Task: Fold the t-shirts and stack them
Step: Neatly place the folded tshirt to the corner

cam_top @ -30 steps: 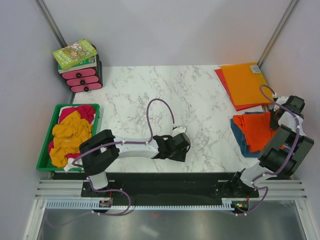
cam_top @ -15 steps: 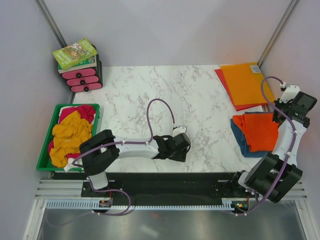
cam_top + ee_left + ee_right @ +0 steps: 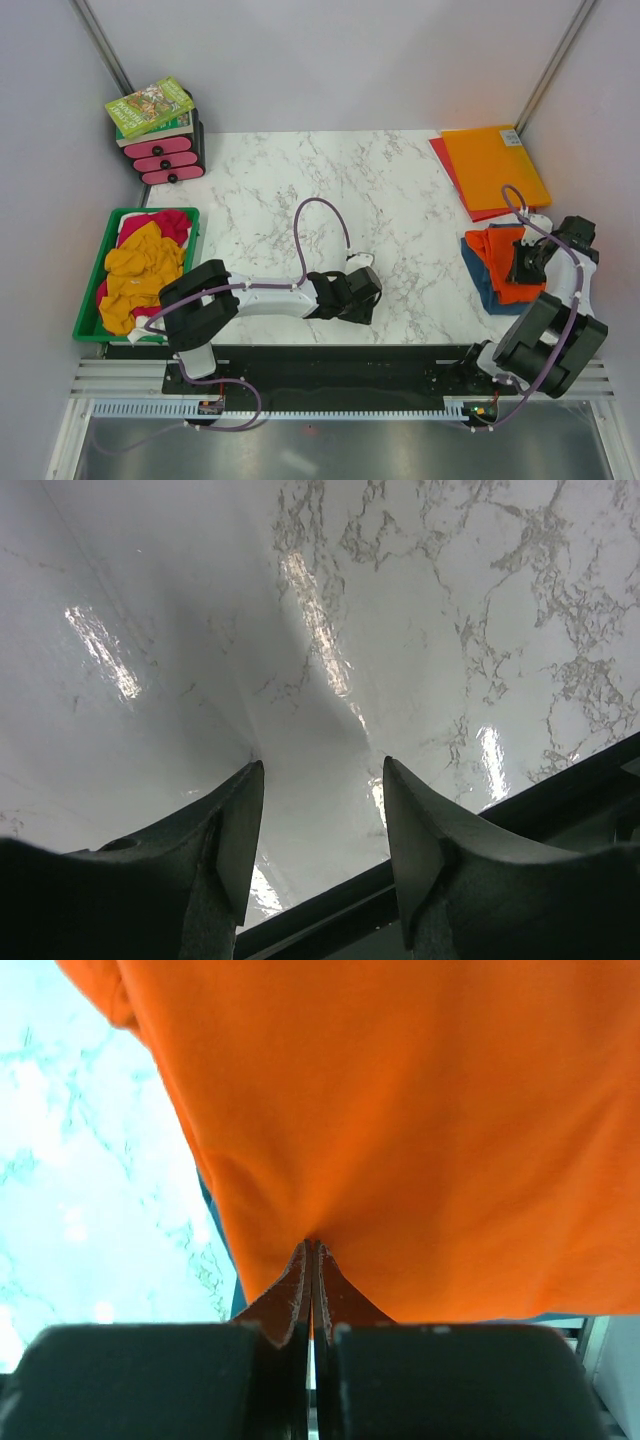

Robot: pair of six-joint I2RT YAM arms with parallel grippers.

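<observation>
Top view: the orange t-shirt [image 3: 497,262] lies folded at the right edge of the bench [image 3: 400,200], on a teal-blue t-shirt [image 3: 480,282] of which only the left and near margins and a strip at the far edge show. The right tool [image 3: 520,262] sits over the orange shirt's right part and, with the arm, covers that side, so we cannot trace the fold's right edge. In the right wrist view the tool [image 3: 311,1245] has its fingers pressed together, clamped on a pinch of orange cloth [image 3: 400,1110]; creases run into the point where the tips meet. The teal shirt appears there only as a dark sliver [image 3: 208,1210] under the orange edge.

The left tool [image 3: 358,295] rests low near the bench's near edge, at mid-width. Its wrist view shows the fingers apart [image 3: 320,770] with nothing between them, over bare marble [image 3: 450,630].

At left, a green bin [image 3: 100,270] holds a mustard-yellow t-shirt [image 3: 140,275], heaped over a magenta t-shirt [image 3: 172,225] and a white t-shirt [image 3: 128,228]; both are largely buried. An orange folder [image 3: 493,165] covers most of a red folder [image 3: 445,160] at the far right.
</observation>
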